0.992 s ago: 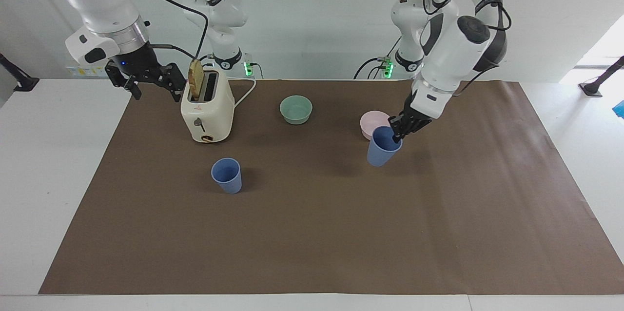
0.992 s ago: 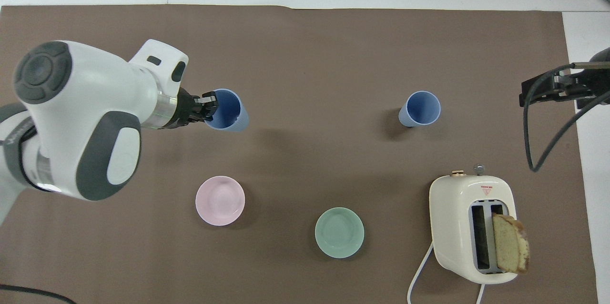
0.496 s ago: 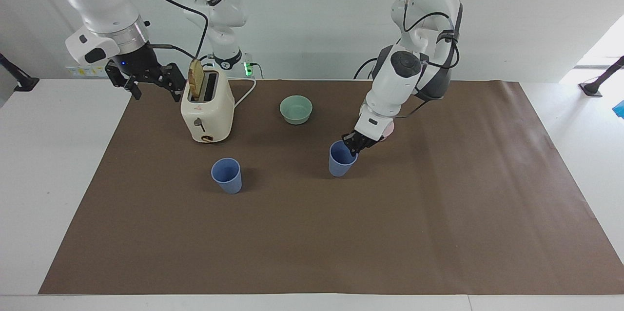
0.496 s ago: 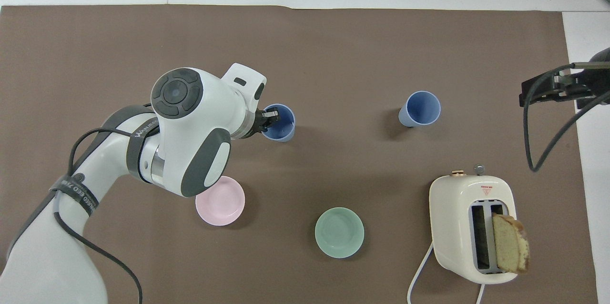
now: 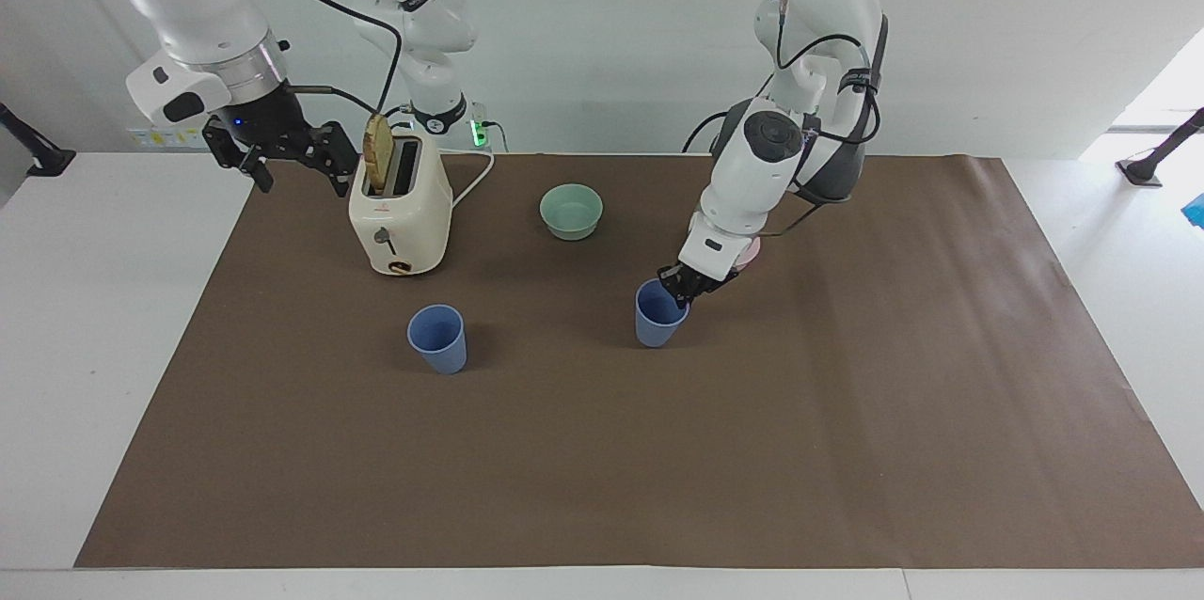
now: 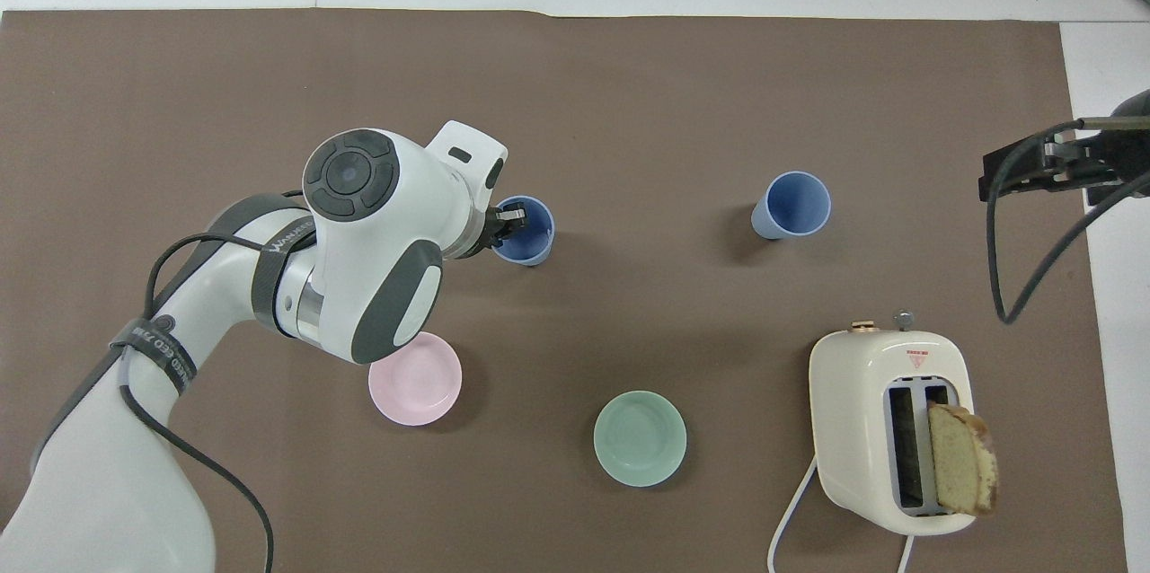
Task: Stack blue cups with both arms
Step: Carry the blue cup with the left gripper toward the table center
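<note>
High facing camera across the table, steep overhead camera above robots — both share brown mat (image 5: 602,450).

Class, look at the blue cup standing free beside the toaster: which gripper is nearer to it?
Neither is plainly nearer to the free blue cup. The left gripper grips the other blue cup; the right gripper waits raised beside the toaster.

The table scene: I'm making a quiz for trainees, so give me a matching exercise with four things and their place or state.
Things:
1. slice of bread
2. mint-green bowl
3. free blue cup
4. held blue cup

Places or states:
A. gripped at the rim by the left claw
B. standing alone, upright
C. sticking out of the toaster
D. between toaster and pink bowl

Pairs: 1-C, 2-D, 3-B, 4-A
</note>
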Controlling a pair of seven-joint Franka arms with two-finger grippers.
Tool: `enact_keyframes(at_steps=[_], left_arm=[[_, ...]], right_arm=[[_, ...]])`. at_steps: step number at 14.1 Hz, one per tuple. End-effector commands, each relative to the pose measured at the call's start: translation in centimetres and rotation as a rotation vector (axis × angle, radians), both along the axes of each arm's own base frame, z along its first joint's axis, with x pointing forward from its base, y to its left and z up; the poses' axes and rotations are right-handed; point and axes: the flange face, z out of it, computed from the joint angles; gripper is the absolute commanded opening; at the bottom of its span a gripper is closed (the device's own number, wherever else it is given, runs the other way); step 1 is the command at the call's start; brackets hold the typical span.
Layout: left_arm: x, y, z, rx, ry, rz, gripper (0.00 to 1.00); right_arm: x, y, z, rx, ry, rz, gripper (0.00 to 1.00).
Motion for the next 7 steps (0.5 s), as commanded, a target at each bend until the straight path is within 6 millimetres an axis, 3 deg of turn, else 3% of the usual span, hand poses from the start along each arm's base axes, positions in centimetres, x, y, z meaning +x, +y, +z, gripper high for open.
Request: enact_keyframes(at_steps=[1,7], left_arm=[[0.76,-0.30,0.24,0.009,-0.020,0.005,0.00],[1.30,0.02,0.04,0.007,-0.023,0.012,0.00]], right_arm=[[-0.67,-0.14,0.26,0.006,-0.002,0.023,1.00],[-0.77,0.11,-0.42,0.038,-0.034,0.024,1.00]])
